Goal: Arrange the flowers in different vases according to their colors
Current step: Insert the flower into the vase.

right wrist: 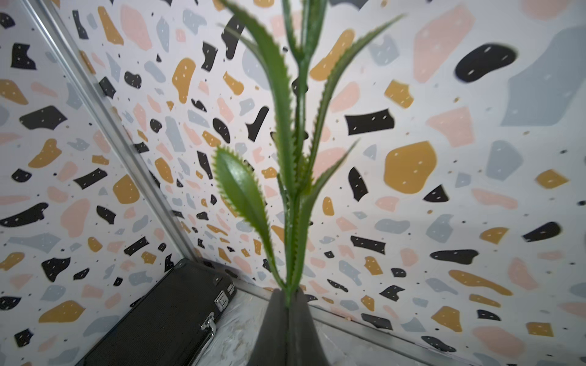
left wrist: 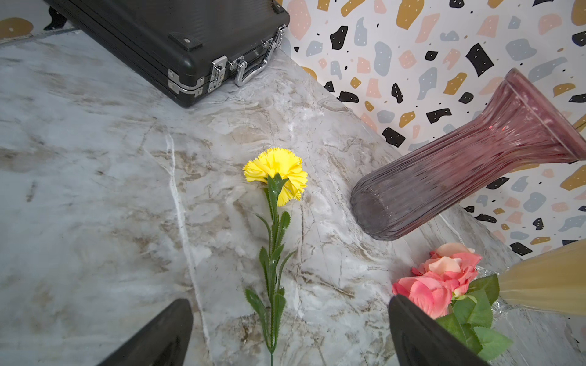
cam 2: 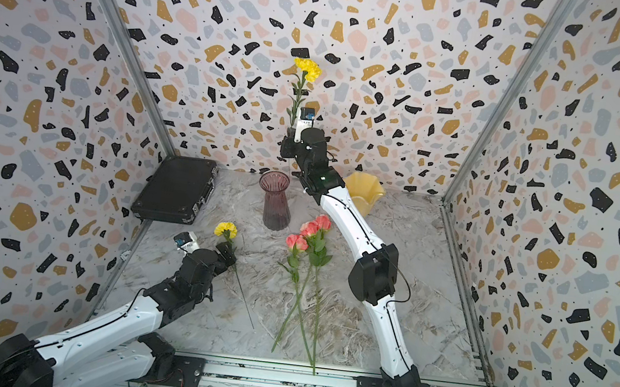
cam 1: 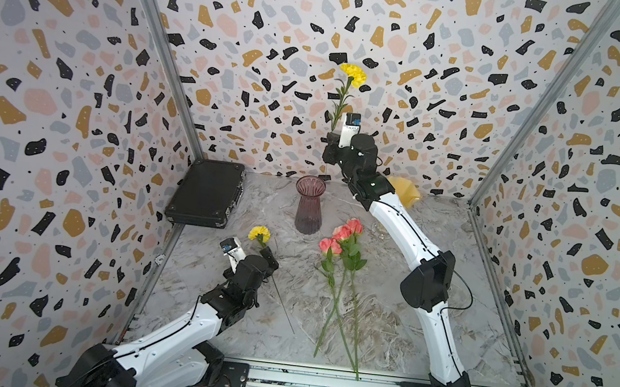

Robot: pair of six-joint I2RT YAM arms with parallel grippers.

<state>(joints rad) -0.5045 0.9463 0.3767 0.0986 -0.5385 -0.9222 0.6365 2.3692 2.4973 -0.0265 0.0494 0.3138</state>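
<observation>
Right gripper (cam 1: pixel 332 138) clenched on stem of yellow flower (cam 1: pixel 343 96), bloom up, held high at far side, between purple vase (cam 1: pixel 308 210) and yellow vase (cam 2: pixel 364 195). Left gripper (left wrist: pixel 288 301) released, jaws wide, straddling second yellow flower (left wrist: pixel 274 221) lying on counter (cam 1: pixel 384 324), near-left of purple vase. Three pink roses (cam 1: pixel 342 242) flat at centre. Purple vase empty. Step, likely: placing first yellow flower. Next: bring stem tip over purple vase mouth, keep upright, lower, let go.
</observation>
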